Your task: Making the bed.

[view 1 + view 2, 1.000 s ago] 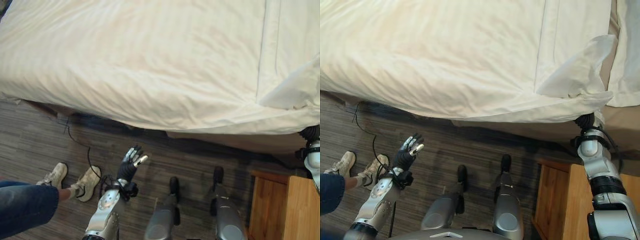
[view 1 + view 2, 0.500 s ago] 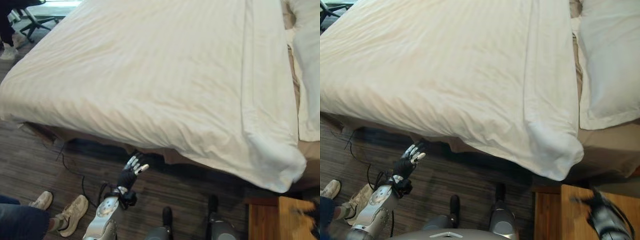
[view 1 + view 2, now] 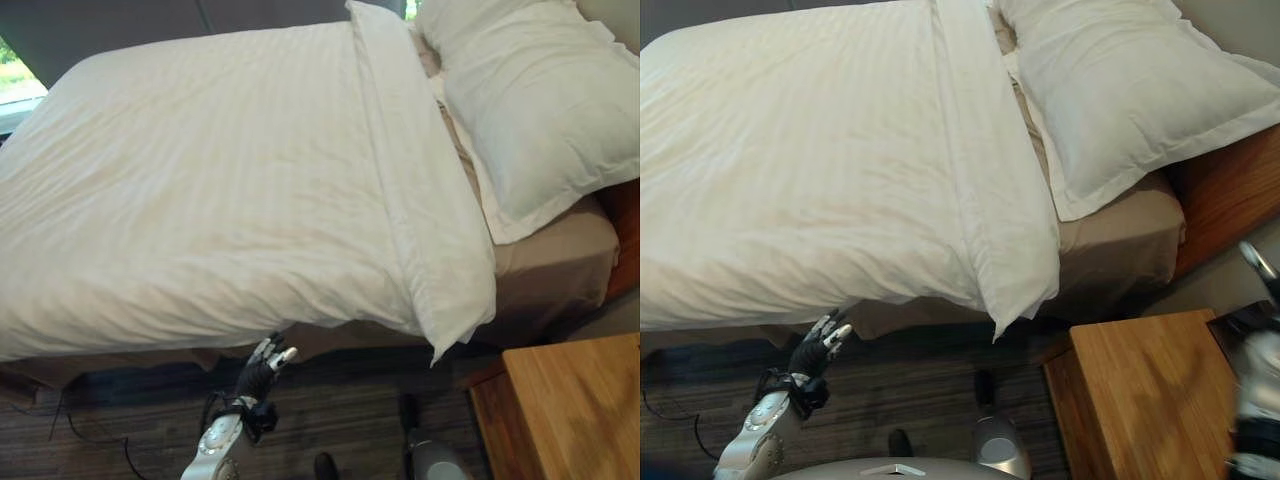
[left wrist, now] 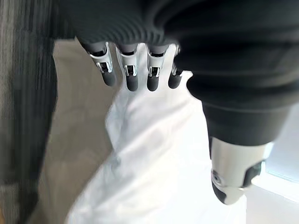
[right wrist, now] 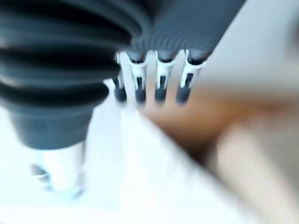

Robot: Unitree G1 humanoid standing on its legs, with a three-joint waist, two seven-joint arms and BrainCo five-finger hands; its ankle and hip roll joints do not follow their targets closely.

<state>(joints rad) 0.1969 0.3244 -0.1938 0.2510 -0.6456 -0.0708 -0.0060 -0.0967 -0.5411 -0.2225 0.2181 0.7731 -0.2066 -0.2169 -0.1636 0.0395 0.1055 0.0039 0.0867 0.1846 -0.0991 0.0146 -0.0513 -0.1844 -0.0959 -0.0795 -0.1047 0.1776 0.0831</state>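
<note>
Left eye view: duvet (image 3: 220, 190) spread, pillow (image 3: 530, 100) beside it

The left robot hand (image 3: 262, 368), seen just below the bed's (image 3: 560, 250) near edge, has a dark ribbed cover (image 4: 210, 56) over its back and wrist. Its fingers (image 4: 127, 74) are silver with small bright metal fittings and rounded dark tips. The thumb (image 4: 231, 172) is a thicker silver-white shaft with a dark end. The left forearm (image 3: 220, 440) is smooth, rounded and silver-grey.

The right robot hand (image 5: 161, 81) is built alike: a dark ribbed cover (image 5: 56, 70), silver fingers with dark tips, a pale thumb (image 5: 56, 168). The right arm (image 3: 1260, 400) is blurred, silver-grey with a dark band.
</note>
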